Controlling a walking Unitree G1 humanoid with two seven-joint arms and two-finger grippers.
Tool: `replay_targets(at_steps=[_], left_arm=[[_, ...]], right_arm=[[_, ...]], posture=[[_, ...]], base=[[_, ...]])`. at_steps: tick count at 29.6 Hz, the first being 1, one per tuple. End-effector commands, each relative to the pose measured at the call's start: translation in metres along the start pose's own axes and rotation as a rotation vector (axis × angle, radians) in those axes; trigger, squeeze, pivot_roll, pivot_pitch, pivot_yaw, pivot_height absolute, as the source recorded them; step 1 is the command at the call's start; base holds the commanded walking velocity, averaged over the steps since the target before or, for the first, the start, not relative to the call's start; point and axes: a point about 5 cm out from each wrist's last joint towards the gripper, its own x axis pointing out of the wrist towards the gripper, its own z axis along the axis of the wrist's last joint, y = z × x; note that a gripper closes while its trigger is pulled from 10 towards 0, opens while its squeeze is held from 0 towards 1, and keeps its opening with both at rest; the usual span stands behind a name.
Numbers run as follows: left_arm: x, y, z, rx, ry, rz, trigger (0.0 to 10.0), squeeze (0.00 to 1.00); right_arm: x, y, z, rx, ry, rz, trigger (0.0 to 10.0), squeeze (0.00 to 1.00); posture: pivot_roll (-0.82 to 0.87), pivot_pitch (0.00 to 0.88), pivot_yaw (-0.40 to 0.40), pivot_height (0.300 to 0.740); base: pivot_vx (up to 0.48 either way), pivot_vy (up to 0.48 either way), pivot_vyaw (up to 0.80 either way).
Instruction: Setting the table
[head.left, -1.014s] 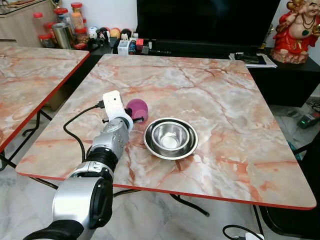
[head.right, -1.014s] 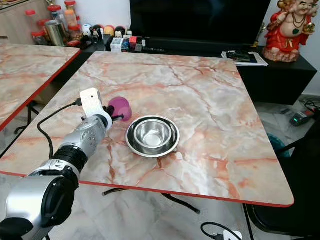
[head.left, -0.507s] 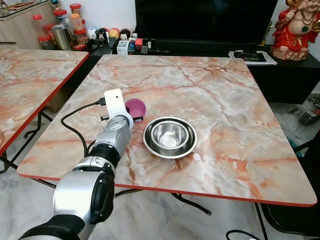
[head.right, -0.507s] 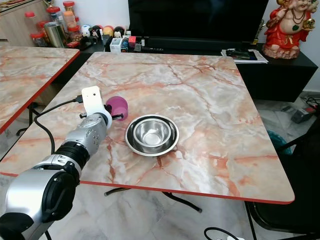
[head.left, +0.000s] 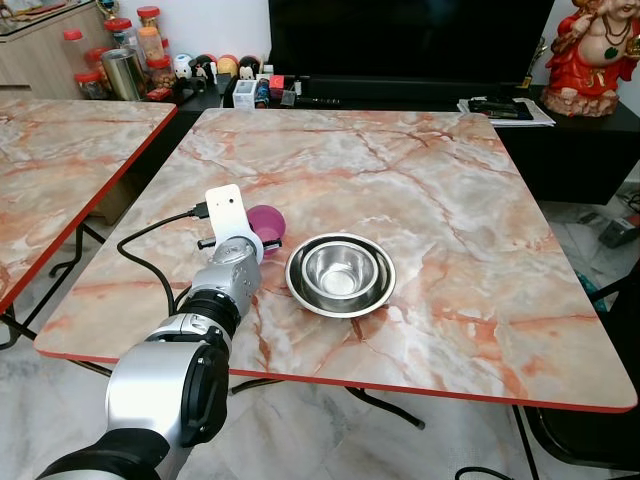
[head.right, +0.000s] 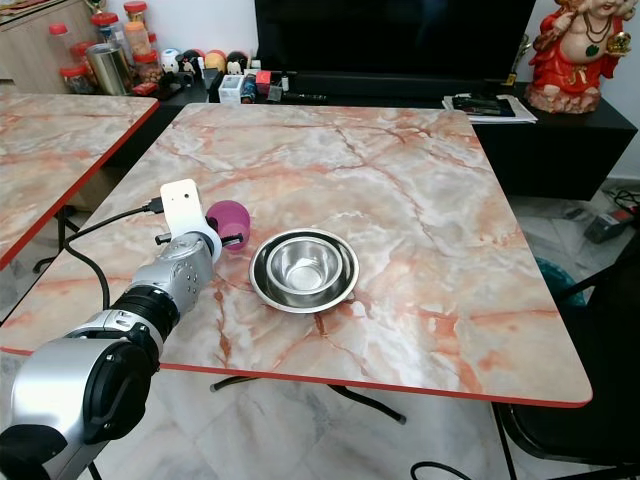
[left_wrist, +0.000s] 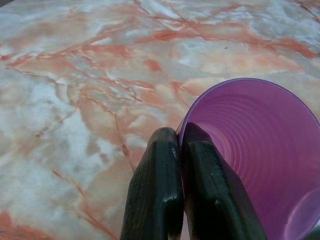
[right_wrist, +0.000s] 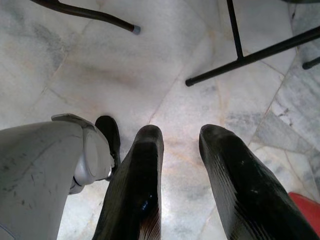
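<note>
A purple plastic cup (head.left: 267, 220) sits at the table's left part, just left of the stacked steel bowls (head.left: 341, 274). My left gripper (left_wrist: 181, 145) is shut on the purple cup, pinching its rim (left_wrist: 186, 131) with one finger outside and one inside; the cup (left_wrist: 255, 150) is tilted with its mouth open to the wrist camera. The left arm (head.left: 222, 290) reaches over the table's front edge. My right gripper (right_wrist: 180, 135) hangs open over the floor.
The marble table (head.left: 440, 180) has a red edge; a second table (head.left: 60, 150) stands to the left. A black cable (head.left: 150, 260) trails from the wrist. Jars (head.left: 130, 50) and a red statue (head.left: 598, 50) line the dark TV bench behind.
The cup has come down a little and shifted slightly left with my left gripper. The head camera has also shifted a bit.
</note>
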Motion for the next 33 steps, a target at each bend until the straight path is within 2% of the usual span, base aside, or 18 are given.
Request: replay_targets(at_steps=[1,2,3,7,12,17,18,20,23,24,25,27,28,33], left_arm=[[0.0001,-0.0033,0.0048,-0.014,-0.01,0.004,10.0,0.0],[0.0001,-0.0033,0.0046,-0.016,-0.008,0.004,10.0,0.0],[0.0,-0.0036,0.0041,-0.026,-0.004,0.003,10.0,0.46],[0.0,-0.0032,0.0031,-0.039,0.003,0.005,10.0,0.44],[0.0,-0.0026,0.0012,-0.04,0.01,0.008,10.0,0.47],[-0.0001,-0.0027,0.0004,-0.044,0.013,0.009,10.0,0.43],[-0.0001,-0.0025,0.0001,-0.044,0.014,0.01,10.0,0.45],[0.0,-0.0025,0.0001,-0.046,0.014,0.01,10.0,0.63],[-0.0001,-0.0029,0.0004,-0.048,0.014,0.009,10.0,0.6],[0.0,-0.0028,0.0006,-0.047,0.014,0.009,10.0,0.51],[0.0,-0.0027,0.0008,-0.046,0.014,0.009,10.0,0.34],[0.0,-0.0026,0.0009,-0.045,0.014,0.009,10.0,0.34],[0.0,-0.0028,0.001,-0.045,0.013,0.01,10.0,0.0],[-0.0001,-0.0036,0.002,-0.045,0.009,0.011,10.0,0.0]], right_arm=[[0.0,-0.0039,0.0018,0.018,-0.012,-0.016,10.0,0.0],[-0.0001,-0.0039,0.0016,0.018,-0.012,-0.016,10.0,0.0],[-0.0003,-0.0041,0.001,0.019,-0.012,-0.017,10.0,0.0],[-0.0007,-0.0045,-0.0005,0.02,-0.009,-0.017,10.0,0.0],[-0.001,-0.0048,-0.0014,0.021,-0.007,-0.017,10.0,0.0],[-0.001,-0.0046,-0.0015,0.02,-0.006,-0.016,10.0,0.0],[-0.0009,-0.0042,-0.0011,0.021,-0.007,-0.016,10.0,0.0],[-0.0007,-0.0037,-0.0006,0.022,-0.008,-0.015,10.0,0.0],[-0.0007,-0.0037,-0.0005,0.022,-0.008,-0.015,10.0,0.0],[-0.0007,-0.0034,-0.0006,0.022,-0.008,-0.015,10.0,0.0],[-0.0007,-0.0033,-0.0006,0.023,-0.008,-0.016,10.0,0.0],[-0.0007,-0.0033,-0.0007,0.024,-0.008,-0.016,10.0,0.0],[-0.0007,-0.0033,-0.0008,0.025,-0.007,-0.016,10.0,0.0],[-0.0008,-0.0031,-0.0011,0.029,-0.007,-0.018,10.0,0.0]], posture=[[-0.2,0.0,0.03,0.74],[-0.2,0.0,0.03,0.74],[-0.2,0.0,0.029,0.74],[-0.2,0.0,0.03,0.74],[-0.2,0.0,0.028,0.74],[-0.2,0.0,0.027,0.74],[-0.2,0.0,0.028,0.74],[-0.2,0.0,0.028,0.74],[-0.2,0.0,0.028,0.74],[-0.2,0.0,0.029,0.74],[-0.2,0.0,0.029,0.74],[-0.2,0.0,0.029,0.74],[-0.2,0.0,0.029,0.74],[-0.2,0.0,0.032,0.74]], base=[[0.0,0.0,0.0],[0.0,0.0,0.0],[0.0,0.0,0.0],[0.0,0.0,0.0],[0.0,0.0,0.0],[0.0,0.0,0.0],[0.0,0.0,0.0],[0.0,0.0,0.0],[0.0,0.0,0.0],[0.0,0.0,0.0],[0.0,0.0,0.0],[0.0,0.0,0.0],[0.0,0.0,0.0],[0.0,0.0,0.0]])
